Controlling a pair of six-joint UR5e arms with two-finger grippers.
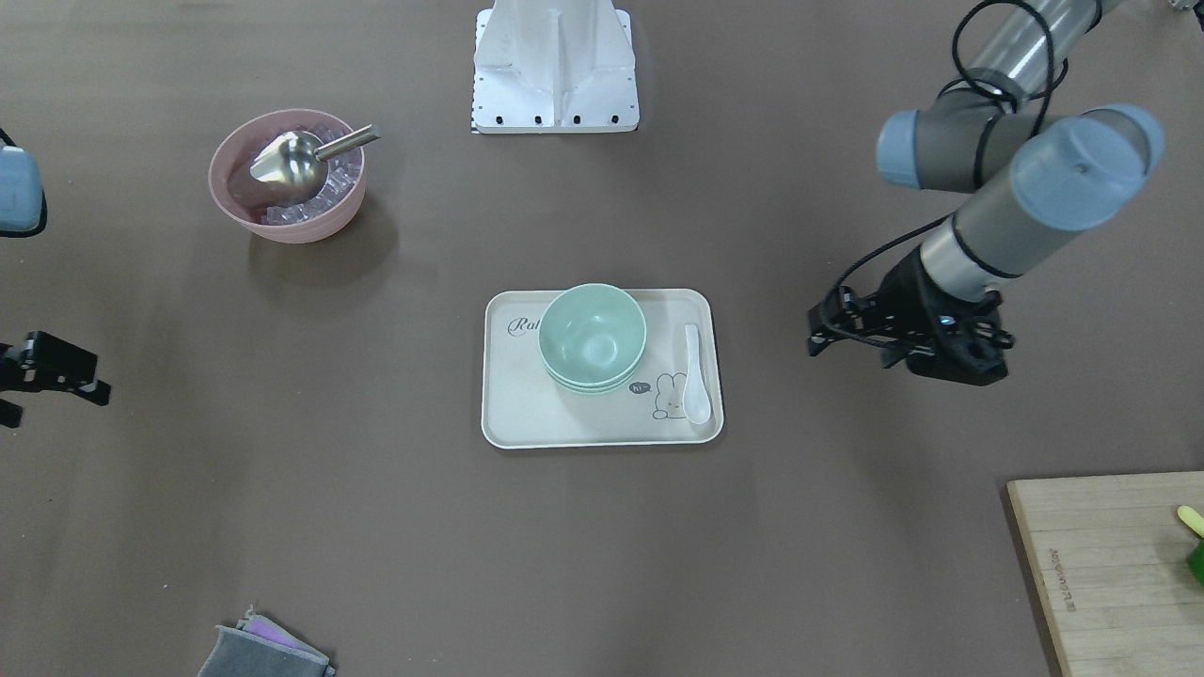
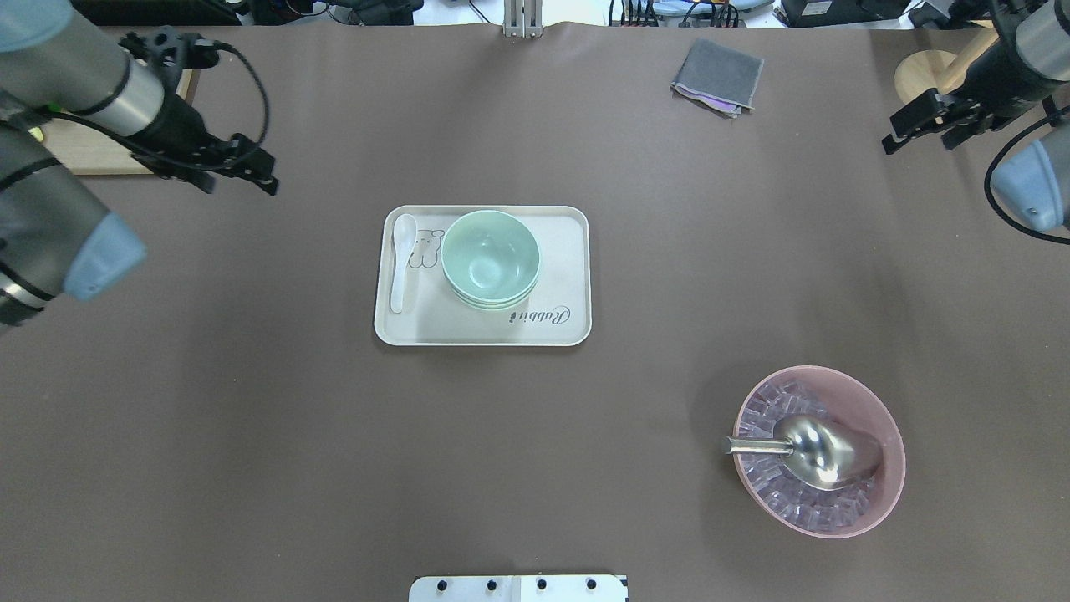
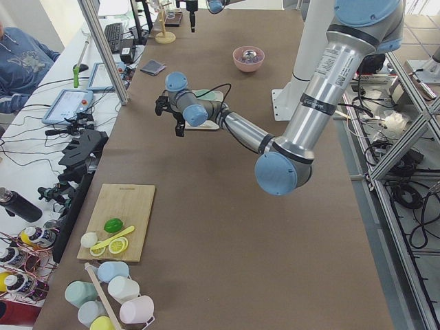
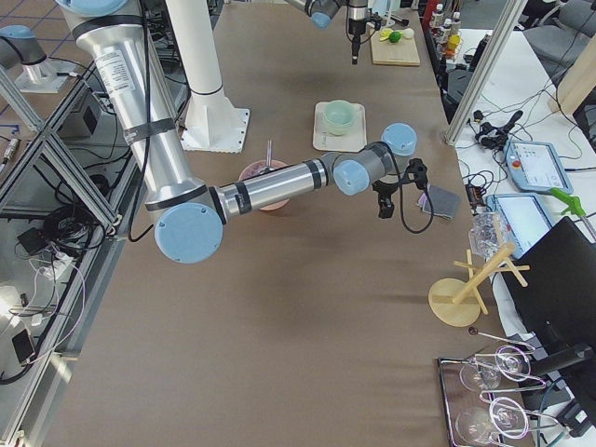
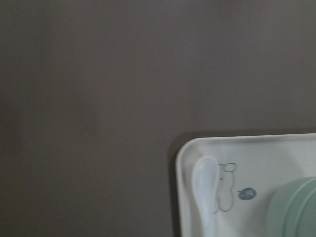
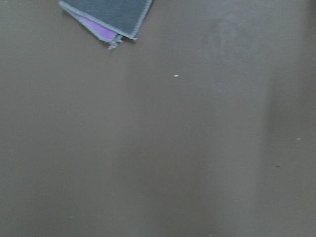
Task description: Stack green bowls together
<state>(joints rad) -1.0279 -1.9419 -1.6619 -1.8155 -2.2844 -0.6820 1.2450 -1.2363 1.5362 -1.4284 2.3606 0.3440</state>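
Green bowls (image 2: 490,257): nested in one stack, mouth up, on the cream tray (image 2: 568,242) at centre frame in the overhead view, just beside a white spoon (image 2: 404,261). No loose green bowl shows on the worktop, so the stacking looks complete, with nothing left but perhaps a check of seating. Left gripper (image 2: 241,177), upper left of the overhead view, well apart from the tray: jaws appear spread and empty. Right gripper (image 2: 918,135), upper right: jaws likewise appear spread, holding nothing. Hard to make out: only thin rim edges of the lower bowls show, so the count rests on those. The left wrist view cuts the stack at its lower right corner; neither wrist view shows jaws.
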